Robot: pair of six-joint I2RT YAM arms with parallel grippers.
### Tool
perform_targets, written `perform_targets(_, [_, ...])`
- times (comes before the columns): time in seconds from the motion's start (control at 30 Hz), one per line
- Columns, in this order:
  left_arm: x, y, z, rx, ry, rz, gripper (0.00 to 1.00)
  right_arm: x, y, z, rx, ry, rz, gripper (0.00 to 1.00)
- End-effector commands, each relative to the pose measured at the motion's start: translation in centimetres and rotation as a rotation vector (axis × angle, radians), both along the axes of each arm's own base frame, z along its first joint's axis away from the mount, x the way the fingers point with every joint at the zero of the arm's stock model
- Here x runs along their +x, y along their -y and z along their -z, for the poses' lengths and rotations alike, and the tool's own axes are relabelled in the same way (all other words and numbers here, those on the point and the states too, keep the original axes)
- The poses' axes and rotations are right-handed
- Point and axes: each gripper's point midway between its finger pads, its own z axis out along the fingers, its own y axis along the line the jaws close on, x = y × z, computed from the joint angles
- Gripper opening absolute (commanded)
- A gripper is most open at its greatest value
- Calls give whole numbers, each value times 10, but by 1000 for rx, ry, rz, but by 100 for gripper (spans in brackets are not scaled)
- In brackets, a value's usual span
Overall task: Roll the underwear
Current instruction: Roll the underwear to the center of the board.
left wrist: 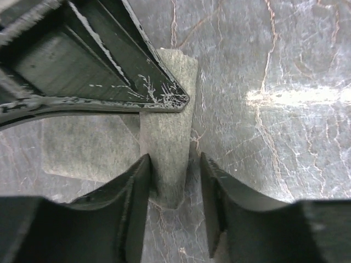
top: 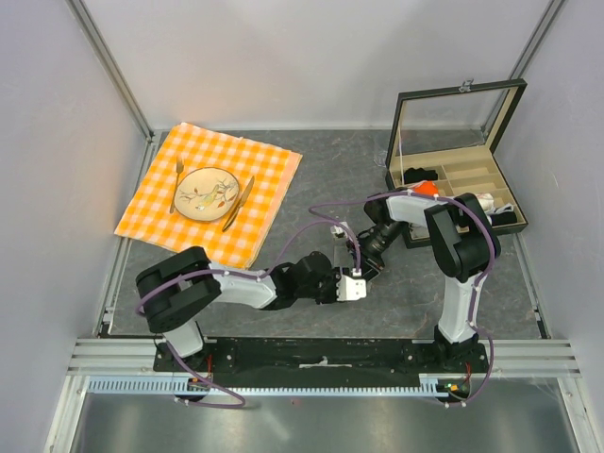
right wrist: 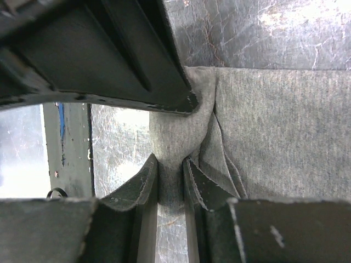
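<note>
The underwear (left wrist: 164,126) is a grey cloth lying on the dark marbled table between the two grippers. In the top view both grippers cover it. My left gripper (left wrist: 174,164) is open, with a narrow folded end of the cloth between its fingers, against the left finger (left wrist: 131,186). My right gripper (right wrist: 170,164) is shut on a pinched fold of the underwear (right wrist: 285,126), which spreads flat to the right. In the top view the left gripper (top: 344,283) and right gripper (top: 365,264) meet tip to tip at the table's middle. The cream-white strip lies on the black bar at the table's near edge.
An orange-and-white checked cloth (top: 269,175) with a plate (top: 207,193), fork and knife lies at the back left. An open box (top: 453,179) with a glass lid holds small garments at the back right, just behind the right arm. The table's near rail (top: 321,354) runs below.
</note>
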Motion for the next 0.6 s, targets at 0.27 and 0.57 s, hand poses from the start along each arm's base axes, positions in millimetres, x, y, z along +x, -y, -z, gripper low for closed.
perform_targets(0.27, [-1,-5,24,119,-248,-78,2,41,18,-28,36,221,72,36])
perform_targets(0.57, [-6,-21,38,168,-748,-149,2,97,69,-89,99,608,306,48])
